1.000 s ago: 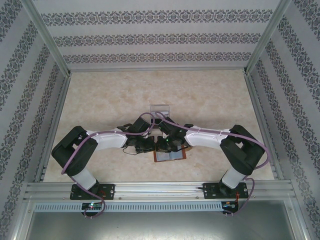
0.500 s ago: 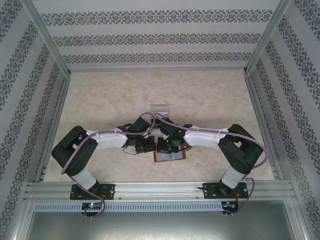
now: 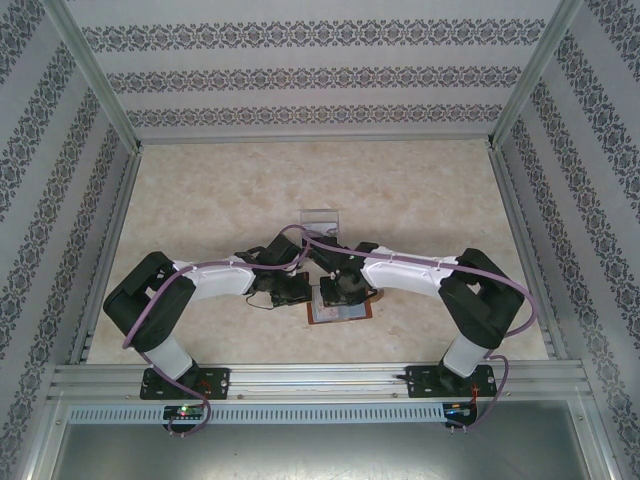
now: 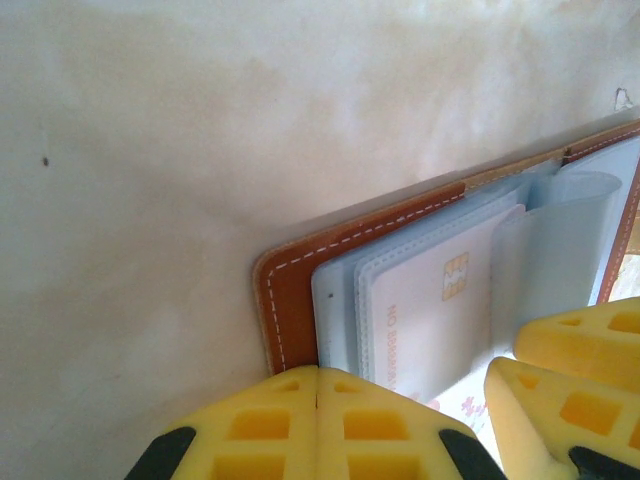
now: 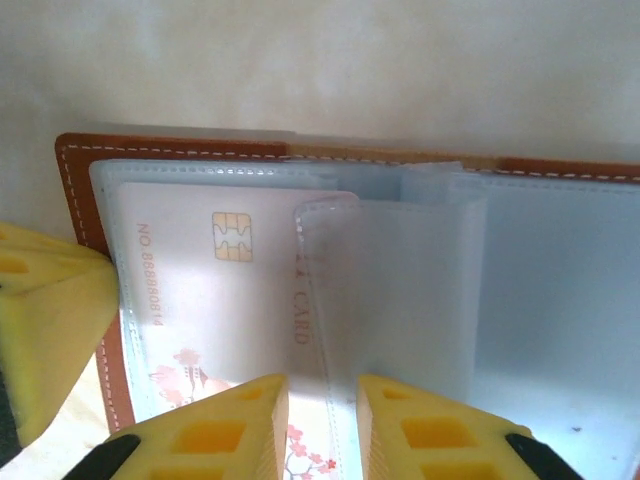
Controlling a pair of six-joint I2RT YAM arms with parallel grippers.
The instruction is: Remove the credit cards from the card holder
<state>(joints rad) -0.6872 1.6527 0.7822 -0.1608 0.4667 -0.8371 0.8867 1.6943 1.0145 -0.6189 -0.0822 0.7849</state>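
Card holder lay open near the middle of the table's near edge. Left gripper was closed over its left end. Right gripper had jaws slightly apart astride a clear sleeve. Risk: pinching the sleeve along with the credit card, which would drag the holder.

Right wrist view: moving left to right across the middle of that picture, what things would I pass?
The left gripper's yellow foam fingers → reddish-brown leather card holder, its stitched edge → pale credit card with a gold chip → curled clear plastic sleeve → flat bluish-clear sleeve page.
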